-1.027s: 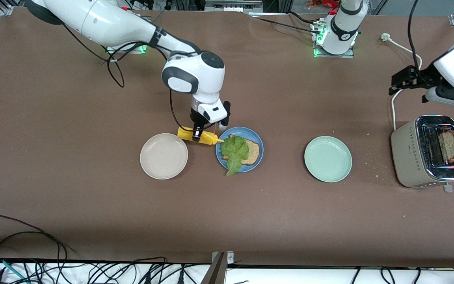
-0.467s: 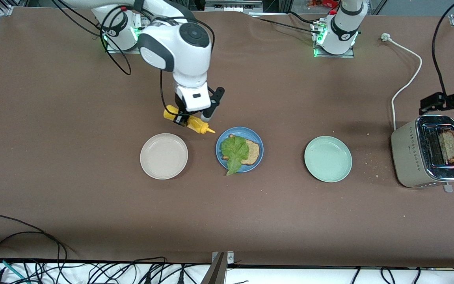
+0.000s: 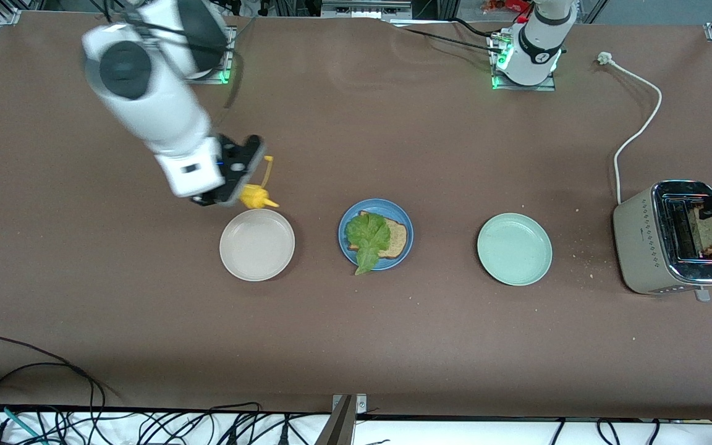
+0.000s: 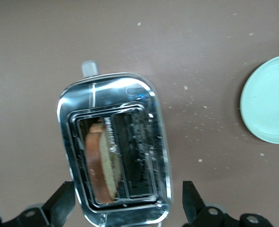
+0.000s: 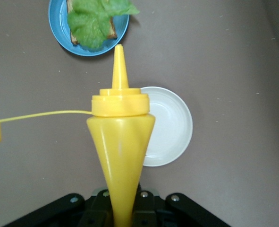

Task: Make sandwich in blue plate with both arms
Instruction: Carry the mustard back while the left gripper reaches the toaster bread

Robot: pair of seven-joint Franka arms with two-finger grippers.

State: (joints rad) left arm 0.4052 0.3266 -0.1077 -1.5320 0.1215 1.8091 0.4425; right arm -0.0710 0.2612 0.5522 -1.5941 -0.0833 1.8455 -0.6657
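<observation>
Two arms are working over the counter (image 3: 430, 346): the left gripper (image 4: 130, 208), jaws spread, is hovering over the toaster (image 3: 652, 247) holding bread, while the right gripper (image 3: 223, 191) is pinching a yellow squeeze bottle (image 5: 121, 156) above the beige plate (image 3: 257, 245). Between the beige and mint plate (image 3: 514, 248), the blue plate (image 3: 376, 233) is carrying the sandwich (image 3: 373, 236).

The toaster (image 4: 114, 146) has a shiny metal top that gleams like a mirror, and its sides (image 3: 637, 247) look dull and beige. The yellow squeeze bottle (image 5: 120, 142) looks like smooth plastic with a soft shine, and the blue plate (image 3: 405, 222), the beige plate (image 3: 257, 245) and the mint-green plate (image 3: 515, 248) look smooth and matt. The brown table (image 3: 393, 340) is dull and flat, the bread (image 3: 397, 238) looks rough and grainy, and the lettuce leaf (image 3: 367, 238) is crinkly.
</observation>
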